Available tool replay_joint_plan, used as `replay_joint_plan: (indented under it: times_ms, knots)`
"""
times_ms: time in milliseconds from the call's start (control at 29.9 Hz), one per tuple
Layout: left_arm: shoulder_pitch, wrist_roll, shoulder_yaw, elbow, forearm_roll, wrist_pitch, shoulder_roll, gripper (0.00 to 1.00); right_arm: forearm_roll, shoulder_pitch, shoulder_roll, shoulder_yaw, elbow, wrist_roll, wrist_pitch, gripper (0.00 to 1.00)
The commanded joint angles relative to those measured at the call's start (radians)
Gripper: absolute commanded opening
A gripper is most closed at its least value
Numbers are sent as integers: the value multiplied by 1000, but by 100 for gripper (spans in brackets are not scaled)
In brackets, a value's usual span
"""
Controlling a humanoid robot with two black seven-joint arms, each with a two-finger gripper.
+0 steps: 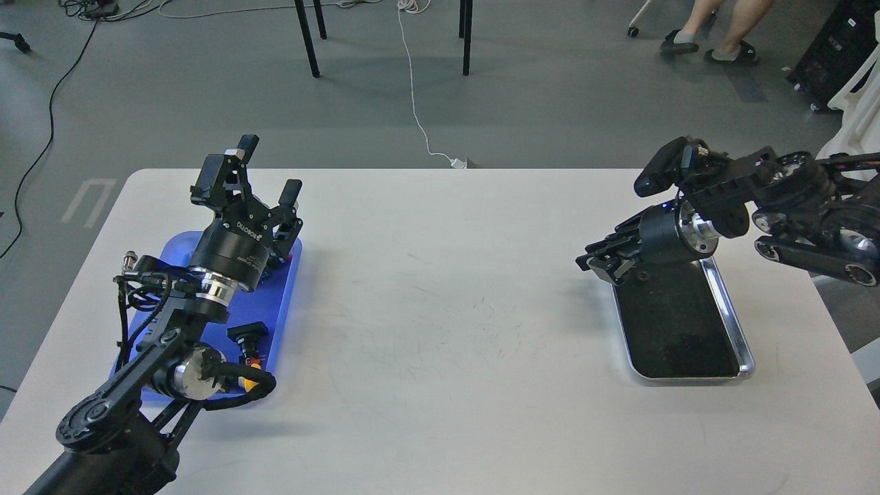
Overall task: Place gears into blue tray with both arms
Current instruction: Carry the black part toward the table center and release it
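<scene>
Looking for the gears, you will find none that can be told apart: against the black inside of the metal tray (746, 357) at the right of the frame nothing small stands out. Much of the blue tray (285, 292), at the left of the frame, is hidden under the left arm (137, 371); only its right edge and part of its floor show, its long axis running from the lower left toward the upper right. A push-button switch (249, 338) with a coloured cap lies on its visible floor. Your left gripper (265, 168) rises above the tray's far end, fingers spread apart and empty. Your right gripper (597, 260) hangs over the metal tray's far left corner, pointing down-left; it is dark and seen from the side, so you cannot tell how its fingers stand.
</scene>
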Motion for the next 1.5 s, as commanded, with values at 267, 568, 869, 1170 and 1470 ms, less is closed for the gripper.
replay_joint_plan:
  times_ms: [267, 568, 869, 1170, 1470]
  knots:
    - [5, -1, -2, 0, 0, 1, 4, 98, 74, -44, 238, -36, -67, 0, -76, 10]
    - [6, -1, -17, 0, -1, 0, 6, 98, 122, -112, 376, -82, -142, 0, -199, 11]
    - [6, -1, -17, 0, -1, 0, 6, 98, 125, -135, 436, -130, -171, 0, -226, 11]
    - [9, -1, -18, 0, -1, 0, 7, 98, 126, -164, 449, -130, -193, 0, -242, 11]
    - [11, -1, -18, 0, 0, 0, 6, 98, 126, -168, 449, -131, -191, 0, -249, 19]
